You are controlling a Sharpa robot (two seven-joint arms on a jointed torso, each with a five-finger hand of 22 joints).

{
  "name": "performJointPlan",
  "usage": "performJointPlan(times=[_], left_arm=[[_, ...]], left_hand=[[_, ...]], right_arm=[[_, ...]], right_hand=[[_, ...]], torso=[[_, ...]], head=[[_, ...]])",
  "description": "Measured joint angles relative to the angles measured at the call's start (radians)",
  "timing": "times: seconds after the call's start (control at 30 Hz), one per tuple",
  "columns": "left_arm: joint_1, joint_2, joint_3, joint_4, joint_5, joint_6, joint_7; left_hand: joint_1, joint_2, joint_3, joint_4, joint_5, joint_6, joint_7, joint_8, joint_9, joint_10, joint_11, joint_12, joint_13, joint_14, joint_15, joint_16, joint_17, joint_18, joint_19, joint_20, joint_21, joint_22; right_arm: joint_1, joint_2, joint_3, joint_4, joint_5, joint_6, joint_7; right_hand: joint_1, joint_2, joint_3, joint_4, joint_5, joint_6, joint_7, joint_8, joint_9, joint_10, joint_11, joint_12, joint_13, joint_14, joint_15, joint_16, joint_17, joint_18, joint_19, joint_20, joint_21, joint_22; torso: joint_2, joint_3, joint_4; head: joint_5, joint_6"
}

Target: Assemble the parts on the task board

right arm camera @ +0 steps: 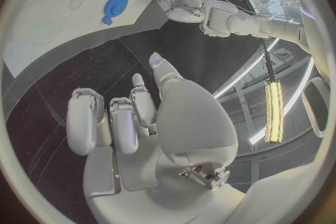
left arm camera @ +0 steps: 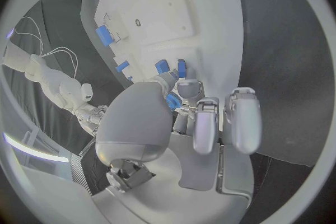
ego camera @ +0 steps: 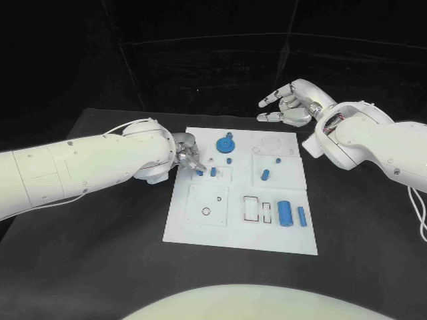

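The white task board [ego camera: 241,230] lies flat in the middle of the black tabletop [ego camera: 98,267]. The left hand [ego camera: 187,155] is over the board's left edge, near the far end, its fingertips [left arm camera: 187,89] closed on a small blue part [ego camera: 201,173] a little above the board surface; the left wrist view shows blue between thumb and finger. Just beside it stands a short blue peg [ego camera: 213,171]. A blue gear [ego camera: 225,144] sits on the far portion of the board, with a small blue piece [ego camera: 230,161] below it. A blue piece [ego camera: 265,175] lies tilted right of centre, and a large blue cylinder [ego camera: 283,213] and a slimmer one [ego camera: 301,215] lie near the board's right edge. The right hand [ego camera: 289,103] hovers beyond the board's far right corner, off the surface, fingers loosely apart and holding nothing.
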State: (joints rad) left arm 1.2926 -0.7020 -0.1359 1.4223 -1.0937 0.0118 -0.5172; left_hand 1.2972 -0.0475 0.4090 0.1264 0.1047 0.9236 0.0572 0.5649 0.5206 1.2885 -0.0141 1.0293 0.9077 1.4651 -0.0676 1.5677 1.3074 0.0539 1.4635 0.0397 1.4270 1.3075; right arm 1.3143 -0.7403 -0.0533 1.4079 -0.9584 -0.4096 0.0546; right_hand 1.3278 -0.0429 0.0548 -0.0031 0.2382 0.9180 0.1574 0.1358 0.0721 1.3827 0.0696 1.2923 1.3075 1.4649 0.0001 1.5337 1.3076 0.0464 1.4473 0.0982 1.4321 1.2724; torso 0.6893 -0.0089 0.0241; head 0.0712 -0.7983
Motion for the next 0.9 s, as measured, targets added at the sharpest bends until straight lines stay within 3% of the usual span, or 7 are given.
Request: performJointPlan(times=[0.1, 0.33, 0.9], left_arm=[[0.001, 0.004, -0.001, -0.005, 0.000, 0.004, 0.000], [0.002, 0.010, -0.002, -0.015, -0.001, 0.012, -0.001], [0.001, 0.016, -0.004, -0.025, -0.003, 0.024, -0.001]], left_hand=[[-0.012, 0.003, 0.004, 0.002, 0.000, 0.000, 0.000, 0.009, 0.007, 0.004, -0.004, 0.000, 0.000, 0.003, -0.003, 0.000, 0.000, 0.000, 0.000, 0.000, 0.000, 0.000], [-0.063, -0.011, 0.046, -0.039, 0.000, 0.006, -0.005, 0.029, 0.029, 0.009, -0.006, 0.000, 0.001, 0.000, -0.007, 0.000, 0.000, 0.000, 0.003, -0.003, 0.000, 0.000], [-0.100, -0.026, -0.004, -0.019, 0.001, 0.021, -0.020, 0.052, 0.063, 0.016, -0.013, 0.015, 0.012, 0.000, -0.015, 0.000, 0.000, 0.000, 0.002, -0.010, 0.000, 0.000]], right_arm=[[0.000, 0.000, 0.000, 0.001, 0.000, 0.000, 0.000], [0.000, -0.001, 0.000, 0.001, 0.000, 0.000, 0.000], [0.000, 0.000, 0.000, 0.001, 0.000, 0.000, 0.000]], right_hand=[[0.000, 0.000, 0.000, 0.000, 0.000, 0.000, 0.000, 0.000, 0.000, 0.000, 0.000, 0.000, 0.000, 0.000, 0.000, 0.000, 0.000, 0.000, 0.000, 0.000, 0.000, 0.000], [0.000, 0.000, 0.000, 0.000, 0.000, 0.000, 0.000, 0.000, 0.000, 0.000, 0.000, 0.000, 0.000, 0.000, 0.000, 0.000, 0.000, 0.000, 0.000, 0.000, 0.000, 0.000], [0.000, 0.000, 0.000, 0.000, 0.000, 0.000, 0.000, 0.000, 0.000, 0.000, 0.000, 0.000, 0.000, 0.000, 0.000, 0.000, 0.000, 0.000, 0.000, 0.000, 0.000, 0.000]], torso=[[0.000, 0.0001, -0.0001], [0.000, 0.0000, -0.0003], [0.000, -0.0005, -0.0003]], head=[[0.000, -0.001], [-0.002, -0.003], [-0.004, -0.007]])
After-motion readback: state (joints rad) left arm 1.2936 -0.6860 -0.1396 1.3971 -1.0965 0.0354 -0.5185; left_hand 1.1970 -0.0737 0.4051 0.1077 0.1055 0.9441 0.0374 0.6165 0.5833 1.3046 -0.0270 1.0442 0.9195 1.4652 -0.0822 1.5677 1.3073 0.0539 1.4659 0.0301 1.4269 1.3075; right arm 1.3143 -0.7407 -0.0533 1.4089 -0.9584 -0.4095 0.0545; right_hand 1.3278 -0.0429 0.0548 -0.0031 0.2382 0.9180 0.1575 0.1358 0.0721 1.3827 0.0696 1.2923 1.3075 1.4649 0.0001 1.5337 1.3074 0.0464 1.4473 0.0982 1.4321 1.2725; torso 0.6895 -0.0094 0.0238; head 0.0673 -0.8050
